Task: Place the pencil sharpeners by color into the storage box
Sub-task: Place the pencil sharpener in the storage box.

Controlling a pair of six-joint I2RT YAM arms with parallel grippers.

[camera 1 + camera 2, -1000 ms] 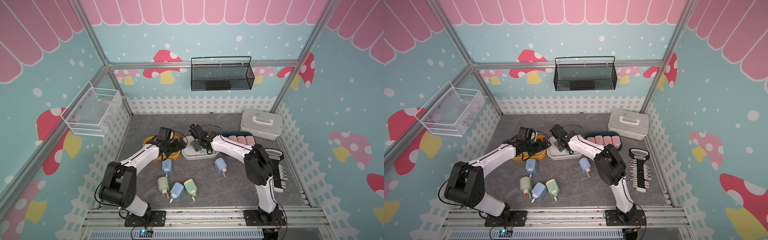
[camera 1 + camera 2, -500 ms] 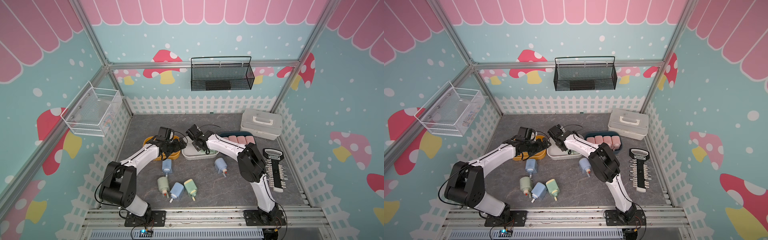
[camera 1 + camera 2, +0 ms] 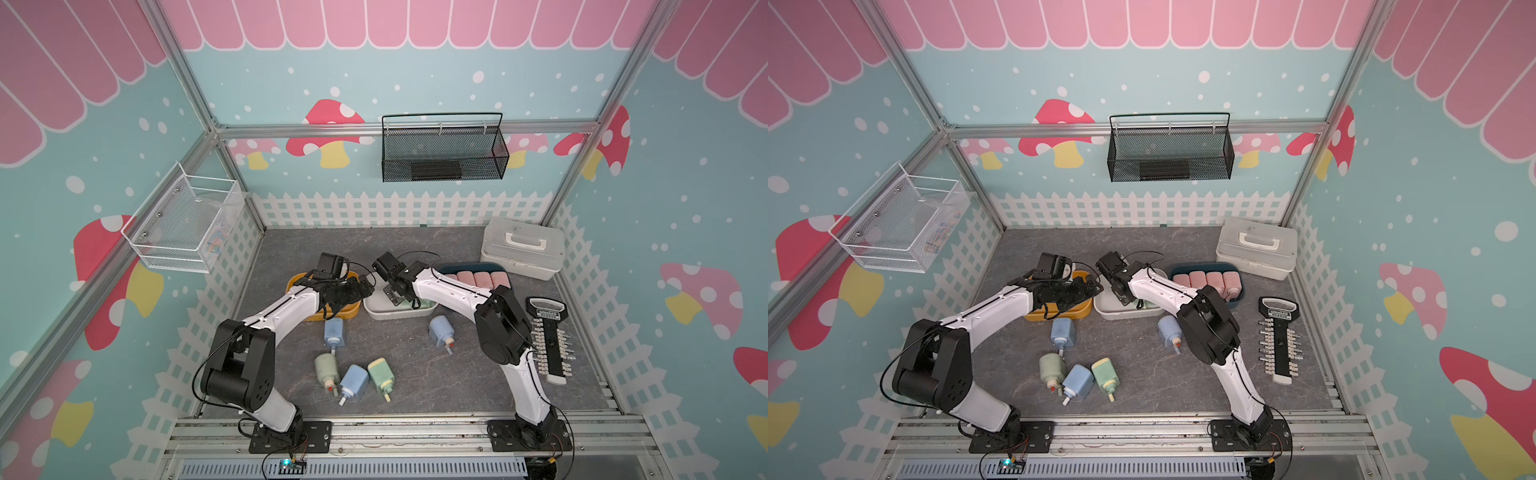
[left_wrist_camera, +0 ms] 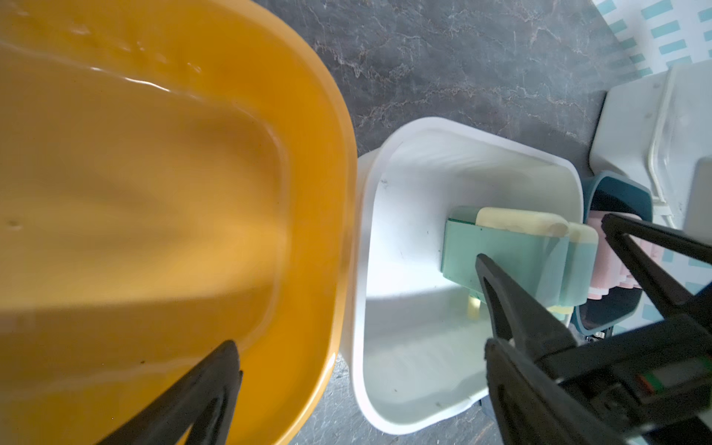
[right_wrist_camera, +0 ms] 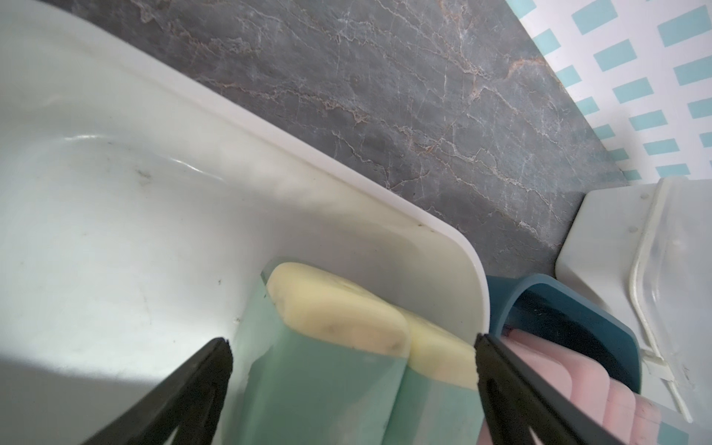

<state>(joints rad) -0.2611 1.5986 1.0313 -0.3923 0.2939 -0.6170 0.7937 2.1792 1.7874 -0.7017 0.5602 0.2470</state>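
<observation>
- Right gripper (image 5: 350, 341): jaws wide apart, straddling two green sharpeners (image 5: 327, 377) directly below, inside white tray (image 5: 269, 131).
- Left gripper (image 3: 365, 286): parted, empty, over yellow tray (image 4: 343, 173).
- Step, judged: filing greens; pinks (image 5: 578, 385) sit in the blue tray (image 5: 547, 287) beside.
- Next: lift clear, fetch loose green sharpener (image 3: 381, 372) back near the arm bases.
- Finish: mint bodies, cream end caps, rounded.

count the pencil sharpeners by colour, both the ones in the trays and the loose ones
pink sharpeners: 4, all in the dark blue tray
green sharpeners: 4, with 2 in the white tray and 2 loose on the table
blue sharpeners: 3, all loose on the table
total: 11
</observation>
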